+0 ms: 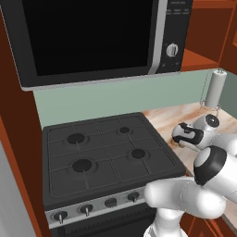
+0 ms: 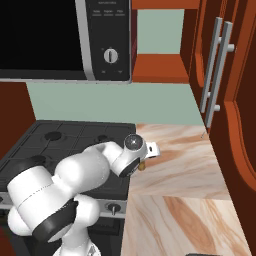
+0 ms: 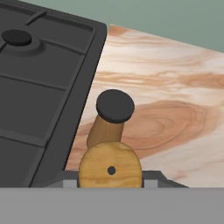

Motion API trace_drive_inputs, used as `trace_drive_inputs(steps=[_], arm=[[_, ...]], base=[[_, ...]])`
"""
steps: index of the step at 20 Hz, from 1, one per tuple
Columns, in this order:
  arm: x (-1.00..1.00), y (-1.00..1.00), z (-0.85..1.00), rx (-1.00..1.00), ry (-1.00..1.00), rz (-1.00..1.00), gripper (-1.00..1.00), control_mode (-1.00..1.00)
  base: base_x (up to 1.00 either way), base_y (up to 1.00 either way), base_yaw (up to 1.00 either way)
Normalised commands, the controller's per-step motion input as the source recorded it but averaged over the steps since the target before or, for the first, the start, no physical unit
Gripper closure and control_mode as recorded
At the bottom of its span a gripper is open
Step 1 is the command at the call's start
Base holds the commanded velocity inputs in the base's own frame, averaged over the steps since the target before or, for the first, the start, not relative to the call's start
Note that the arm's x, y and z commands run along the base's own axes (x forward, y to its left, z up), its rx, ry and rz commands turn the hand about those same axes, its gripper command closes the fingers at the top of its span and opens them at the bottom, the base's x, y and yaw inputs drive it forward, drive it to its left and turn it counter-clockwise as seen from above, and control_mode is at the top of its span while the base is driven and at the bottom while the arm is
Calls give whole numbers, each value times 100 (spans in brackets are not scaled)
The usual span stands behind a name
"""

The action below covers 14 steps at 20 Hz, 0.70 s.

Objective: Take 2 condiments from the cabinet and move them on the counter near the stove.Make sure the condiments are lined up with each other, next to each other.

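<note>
1. At 9 o'clock in the hand view lies the stove [image 3: 39, 87], its right edge running beside the counter [image 3: 175, 87]; in the left base view it sits under the microwave [image 1: 92, 37].
2. Just right of that edge, at 6 o'clock in the hand view, the two shakers stand together: the black-capped shaker [image 3: 114, 106] upright on the counter, and the tan-topped shaker [image 3: 111, 165] right in front of it, touching or nearly so.
3. The gripper [image 3: 111, 181] is low over the tan-topped shaker, with its grey tips showing at either side of the top. I cannot tell whether it clamps the shaker or has let go.
4. Step in hand, as I judge it: setting the tan-topped shaker down beside the black-capped one. To do it well, lower it straight until its base rests flat, then open the jaws only slightly and lift straight up, so neither shaker tips.
5. Risk: any sideways drift could knock the black-capped shaker toward 12 o'clock or against the stove edge.
6. At 3 o'clock in the right base view is the cabinet [image 2: 235, 125] door with its bar handle [image 2: 216, 70].
</note>
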Motion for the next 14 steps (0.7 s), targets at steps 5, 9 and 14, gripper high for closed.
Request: trace_drive_inputs(steps=[5, 9, 14], arm=[[12, 0, -8, 0, 0, 0, 100, -100], [11, 0, -6, 0, 0, 0, 100, -100], [13, 0, -6, 0, 0, 0, 100, -100]], base=[[0, 0, 0], [0, 0, 0], [0, 0, 0]])
